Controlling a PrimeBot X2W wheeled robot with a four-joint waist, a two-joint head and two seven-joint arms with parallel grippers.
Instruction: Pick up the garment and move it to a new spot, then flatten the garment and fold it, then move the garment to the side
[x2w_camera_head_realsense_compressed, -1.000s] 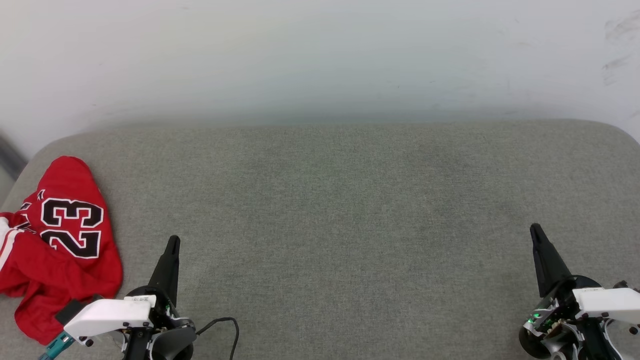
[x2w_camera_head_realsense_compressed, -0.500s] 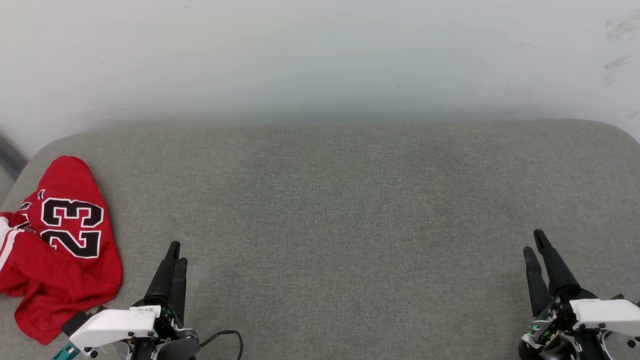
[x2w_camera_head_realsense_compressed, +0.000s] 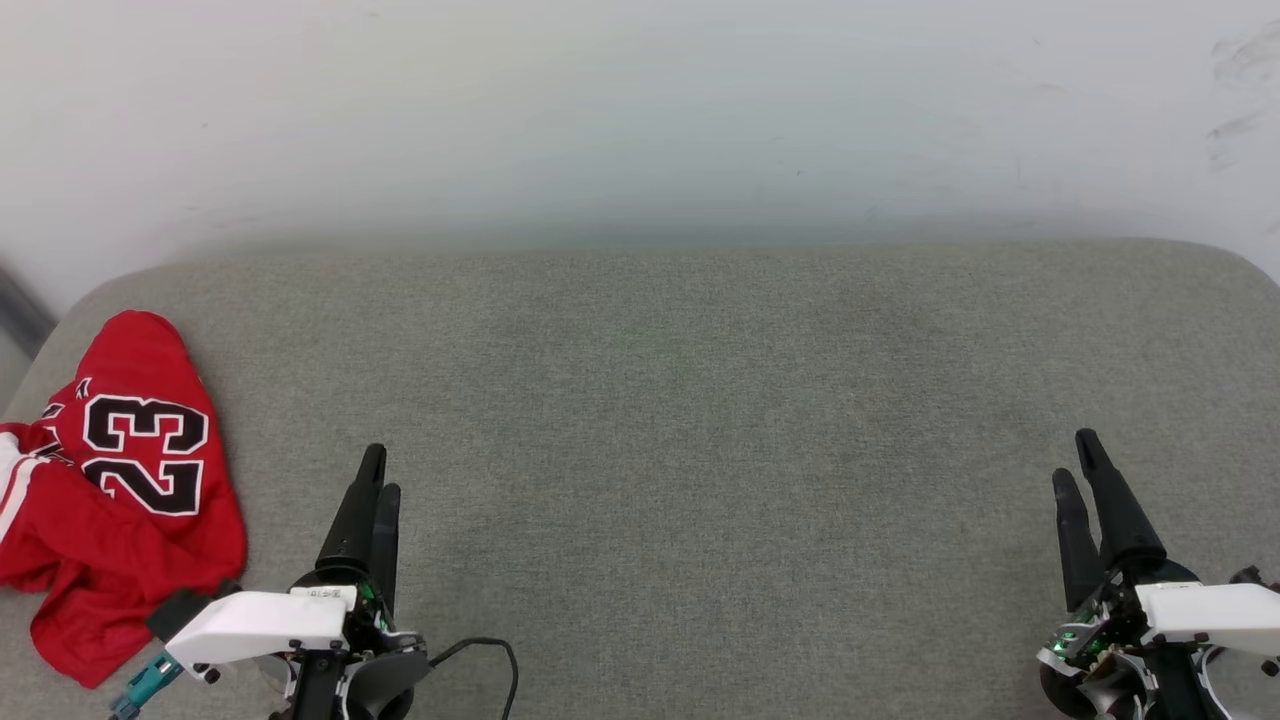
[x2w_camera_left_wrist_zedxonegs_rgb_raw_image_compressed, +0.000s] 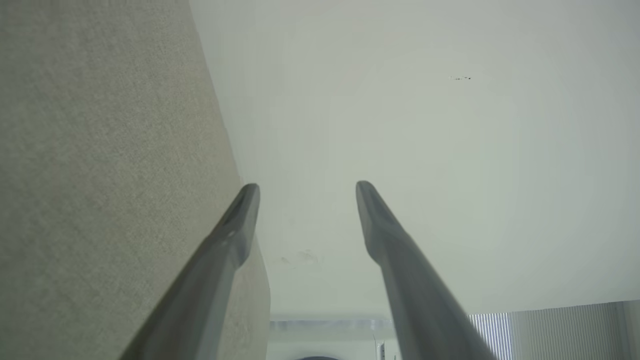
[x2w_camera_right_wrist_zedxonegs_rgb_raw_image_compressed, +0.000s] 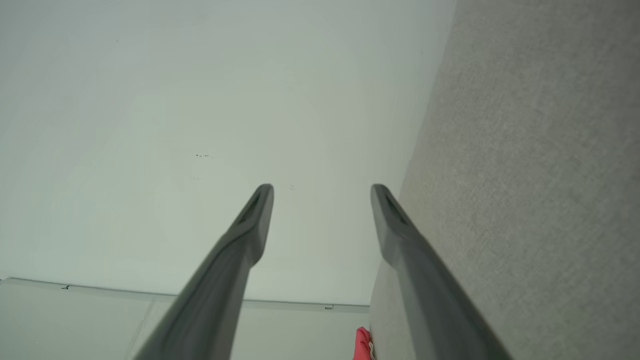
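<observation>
**A:** Where was the garment (x2w_camera_head_realsense_compressed: 120, 490)?

**B:** It lay in a crumpled red heap at the far left end of the grey cushion (x2w_camera_head_realsense_compressed: 700, 420). The number 23 showed on top, and a bit of white striped sleeve showed at the edge.

**A:** Was anything holding it?

**B:** No. The left gripper (x2w_camera_head_realsense_compressed: 381, 472) was just beside the heap and was not touching it. Its two dark fingers were apart, with nothing between them. The right gripper (x2w_camera_head_realsense_compressed: 1074, 457) was well away at the other end of the cushion. Its fingers were apart too, and empty.

**A:** So which step was it?

**B:** I think it was the very first one, picking the garment up. Nothing looked flat or folded yet.

**A:** What did the next move need?

**B:** I'd say the left gripper had to swing over to its left, come down on the cloth and pinch a good bunch of it. The big bare middle of the cushion looked like a fine new spot. The right gripper was too far off to help right away.
</observation>
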